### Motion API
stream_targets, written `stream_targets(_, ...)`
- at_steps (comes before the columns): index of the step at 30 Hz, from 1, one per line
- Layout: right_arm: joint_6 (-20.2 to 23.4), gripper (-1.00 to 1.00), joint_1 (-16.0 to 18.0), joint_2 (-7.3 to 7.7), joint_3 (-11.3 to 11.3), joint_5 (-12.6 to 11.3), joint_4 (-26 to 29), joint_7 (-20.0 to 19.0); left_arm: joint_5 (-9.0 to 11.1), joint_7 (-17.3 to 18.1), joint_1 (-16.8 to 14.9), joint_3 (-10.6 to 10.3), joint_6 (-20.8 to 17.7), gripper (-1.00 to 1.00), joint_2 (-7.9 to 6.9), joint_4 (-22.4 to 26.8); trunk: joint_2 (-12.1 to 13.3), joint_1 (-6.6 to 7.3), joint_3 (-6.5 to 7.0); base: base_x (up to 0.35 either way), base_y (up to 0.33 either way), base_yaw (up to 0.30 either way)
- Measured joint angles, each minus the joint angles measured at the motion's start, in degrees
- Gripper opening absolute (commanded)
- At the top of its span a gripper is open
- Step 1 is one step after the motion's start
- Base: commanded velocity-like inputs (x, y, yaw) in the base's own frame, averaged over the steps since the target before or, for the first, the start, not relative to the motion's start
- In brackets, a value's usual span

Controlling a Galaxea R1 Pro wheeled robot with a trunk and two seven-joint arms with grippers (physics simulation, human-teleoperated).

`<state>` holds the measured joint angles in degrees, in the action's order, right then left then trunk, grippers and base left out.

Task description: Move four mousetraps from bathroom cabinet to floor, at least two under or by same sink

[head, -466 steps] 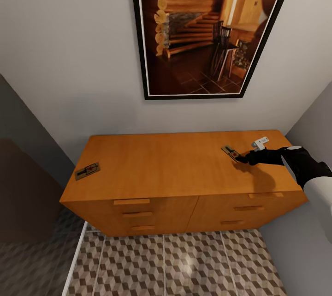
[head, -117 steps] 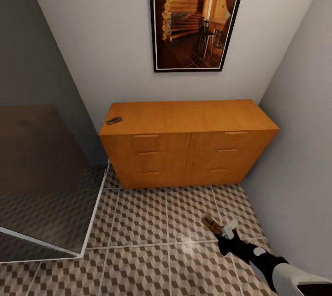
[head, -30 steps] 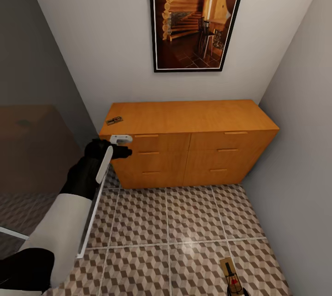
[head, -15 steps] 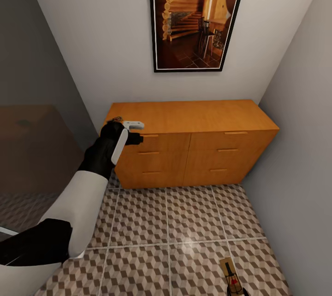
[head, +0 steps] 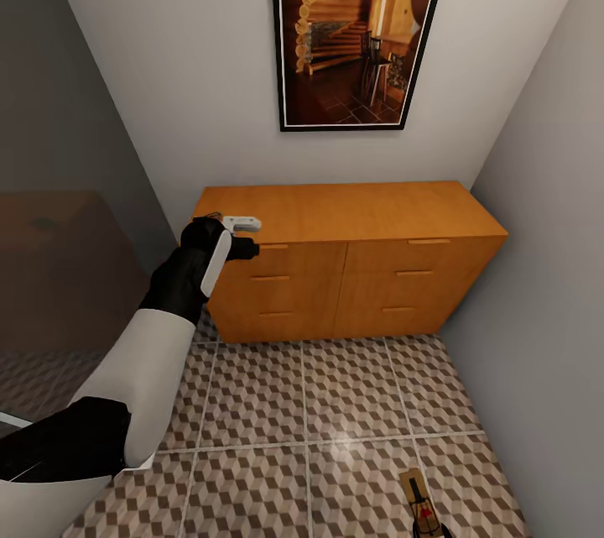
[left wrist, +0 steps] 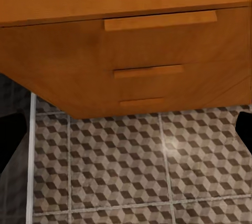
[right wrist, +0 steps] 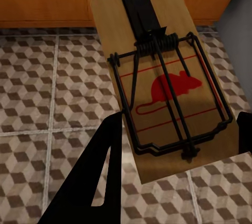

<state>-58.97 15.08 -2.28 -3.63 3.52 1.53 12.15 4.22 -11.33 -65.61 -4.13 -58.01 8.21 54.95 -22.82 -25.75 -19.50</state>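
Observation:
One mousetrap [right wrist: 157, 87], a tan board with black wire and a red mouse print, sits between the fingers of my right gripper [right wrist: 176, 145], which is shut on it. In the head view this mousetrap [head: 417, 498] hangs low over the bathroom floor [head: 335, 387] at the bottom right. My left gripper [head: 252, 249] is open at the top front-left edge of the cabinet [head: 352, 219], its fingers [left wrist: 244, 129] wide apart over the drawer fronts. A sliver of a second mousetrap [head: 211, 216] shows behind my left wrist on the cabinet top. The sink is out of view.
A framed picture [head: 356, 26] hangs on the wall above the cabinet. A glass screen with a white frame [head: 50, 286] stands to the left. A grey wall [head: 545, 269] closes the right side. Patterned tiles stretch in front of the cabinet.
My left arm has risen from in front of the drawers to the cabinet's top front-left edge and now covers most of the mousetrap there. The right gripper and its mousetrap have stayed in place.

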Motion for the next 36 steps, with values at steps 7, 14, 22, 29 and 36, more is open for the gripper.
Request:
stream_targets(7, 0.0, -1.00, 0.0, 0.00, 0.0, 0.0, 0.0, 0.0, 0.0, 0.0, 0.0, 0.0, -0.1, 1.00, -0.06, 3.0, 0.0, -0.02, 0.01, -0.114, 0.072, 0.000)
stream_targets(14, 0.0, -1.00, 0.0, 0.00, 0.0, 0.0, 0.0, 0.0, 0.0, 0.0, 0.0, 0.0, 0.0, 1.00, -0.40, 4.2, 0.0, -0.03, 0.00, -0.273, 0.139, 0.000)
stream_targets(22, 0.0, -1.00, 0.0, 0.00, 0.0, 0.0, 0.0, 0.0, 0.0, 0.1, 0.0, -0.2, -0.1, 1.00, -0.80, 6.8, 0.0, 0.00, 0.00, -0.146, 0.072, 0.000)
stream_targets(29, 0.0, -1.00, 0.0, 0.00, 0.0, 0.0, 0.0, 0.0, 0.1, 0.3, 0.0, -0.2, -0.1, 1.00, -0.82, 7.9, 0.0, 0.00, 0.00, -0.007, 0.003, 0.000)
stream_targets(36, 0.0, -1.00, 0.0, 0.00, 0.0, 0.0, 0.0, 0.0, 0.0, 0.1, -0.3, 0.0, 0.1, 1.00, -0.98, 4.2, 0.0, 0.00, 0.00, 0.000, 0.000, 0.000)
